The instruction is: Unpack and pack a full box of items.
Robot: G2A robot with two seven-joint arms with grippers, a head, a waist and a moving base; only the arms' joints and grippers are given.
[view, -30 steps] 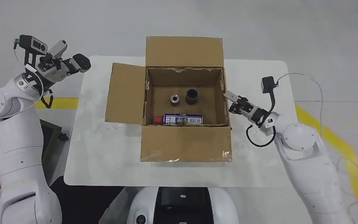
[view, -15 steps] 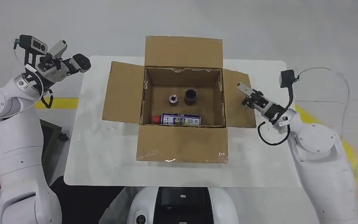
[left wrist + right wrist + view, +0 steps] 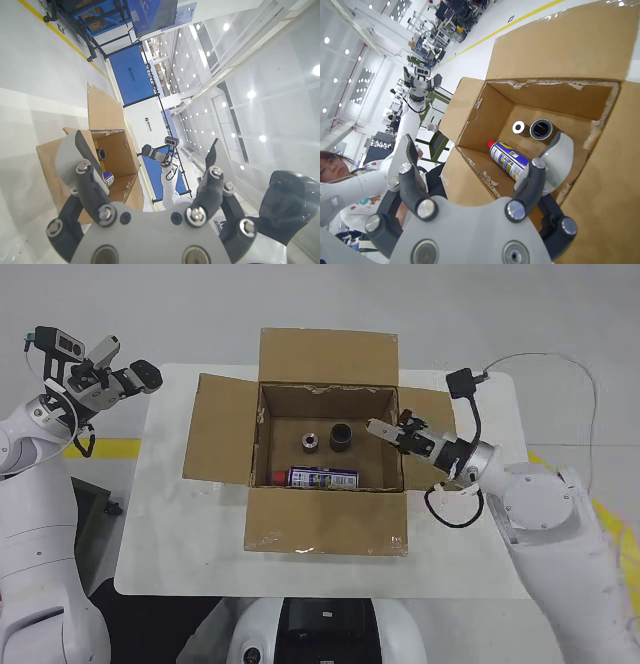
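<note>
Right hand (image 3: 388, 426) has swung in over the box (image 3: 325, 519) — spread wide.

An open cardboard box (image 3: 330, 526) sits on the white table (image 3: 180, 554), flaps spread. Inside the box a blue spray can (image 3: 325, 477) lies along the near wall, with a small metal ring (image 3: 312, 442) and a dark cylinder (image 3: 342, 436) beyond. The right gripper (image 3: 383, 427) hangs just inside the box's right wall; the left gripper (image 3: 120, 364) is well off to its far left

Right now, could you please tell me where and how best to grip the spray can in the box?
Take the spray can mid-body from straight above, across its round width: it lies on its side close along the box's near wall, which likely blocks a sideways approach.
</note>
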